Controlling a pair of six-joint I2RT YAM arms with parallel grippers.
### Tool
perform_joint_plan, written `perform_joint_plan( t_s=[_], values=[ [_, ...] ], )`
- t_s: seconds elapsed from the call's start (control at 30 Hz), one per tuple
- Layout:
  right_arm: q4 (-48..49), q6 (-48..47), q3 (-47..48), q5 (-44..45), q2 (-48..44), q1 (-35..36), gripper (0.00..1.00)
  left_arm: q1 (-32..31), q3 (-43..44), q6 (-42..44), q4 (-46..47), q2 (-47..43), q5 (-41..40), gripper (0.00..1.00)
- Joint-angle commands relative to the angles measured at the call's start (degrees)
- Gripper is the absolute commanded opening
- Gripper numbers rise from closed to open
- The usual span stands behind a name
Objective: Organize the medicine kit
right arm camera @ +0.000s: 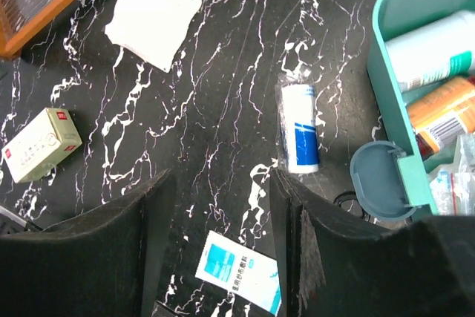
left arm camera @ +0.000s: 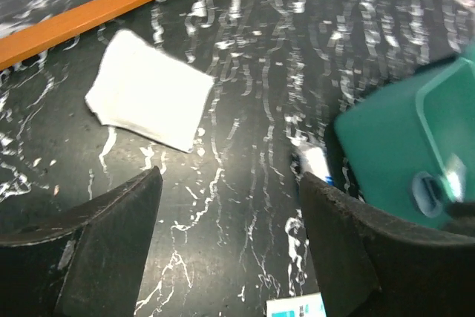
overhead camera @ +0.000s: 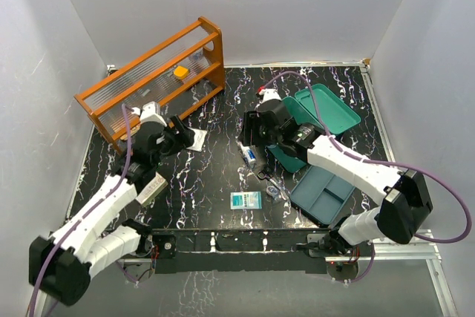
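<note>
Just beside right gripper, medicine kit

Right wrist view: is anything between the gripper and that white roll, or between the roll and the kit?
Nothing visible. The roll lies on bare table just ahead of the open right gripper, slightly toward the kit. Only bare table separates roll and kit, though the kit's near wall has to be cleared.
</note>
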Motion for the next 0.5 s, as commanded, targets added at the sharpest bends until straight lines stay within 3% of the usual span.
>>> perform_joint_plan(
  t_s=[0.0, 0.17, 0.37, 0.47],
  values=[
    [7.2, 4.6, -2.7, 2.1, -3.2, 0.0, 0.51, 0.1, 7.7, -7.8, -11.0, 9.3, -9.5, 0.72],
    [13.1, 3.7, -6.4, -2.8, -7.5, 0.0, 0.50, -0.3, 9.2, -11.8, -8.0, 16.7, -13.2, 0.66],
    [15.4, 2.7, -10.0, -3.8, -12.0, 0.1, 0.51, -3.1, 9.0, -15.1, -2.6, 25.8, -20.1, 0.51],
    [16.1, 2.6, -12.1, -4.5, -13.6, 0.0, 0.51, -4.4, 9.3, -16.6, -1.0, 30.6, -22.5, 0.51]
  ],
)
